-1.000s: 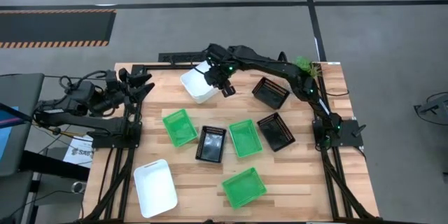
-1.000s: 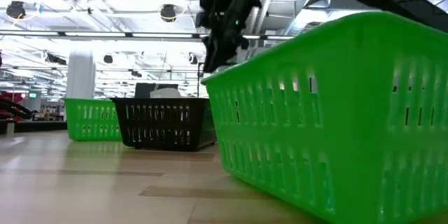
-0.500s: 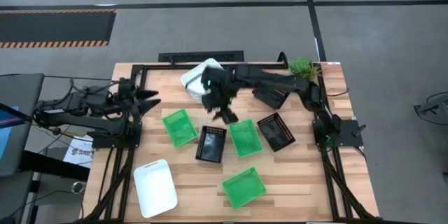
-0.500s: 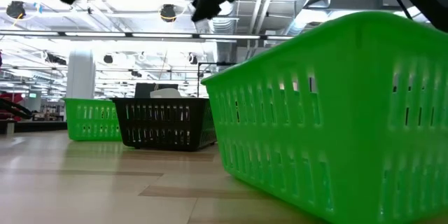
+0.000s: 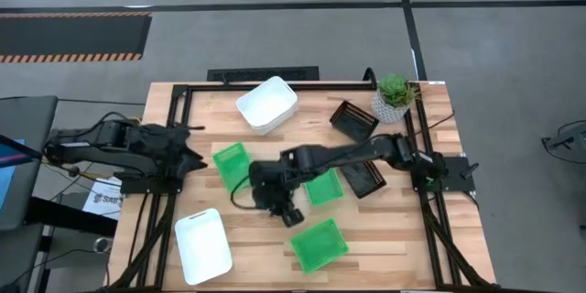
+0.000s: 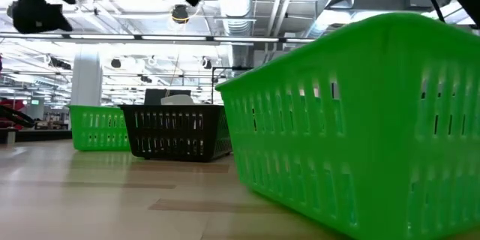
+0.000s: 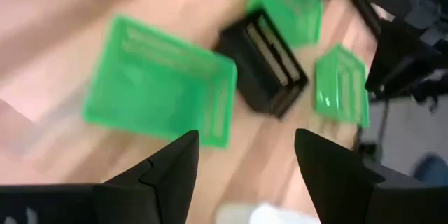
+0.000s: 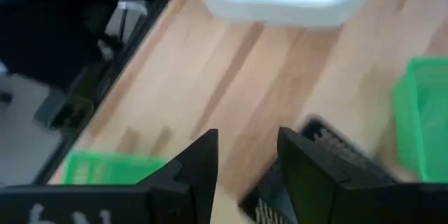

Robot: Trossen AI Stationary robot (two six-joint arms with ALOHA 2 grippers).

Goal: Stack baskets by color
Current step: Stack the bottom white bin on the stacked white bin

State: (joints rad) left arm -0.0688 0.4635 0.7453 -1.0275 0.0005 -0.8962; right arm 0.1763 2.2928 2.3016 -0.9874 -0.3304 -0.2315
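Baskets lie scattered across the wooden table. A white stack sits near the far edge, tilted diagonally, open side up; a single white basket lies at the near left corner. Three bright green baskets rest apart: one left of centre, one at centre partly under the arm, one near the front. Two black latticed baskets show on the right, one toward the far edge, one nearer the middle; any third black one cannot be made out from above.
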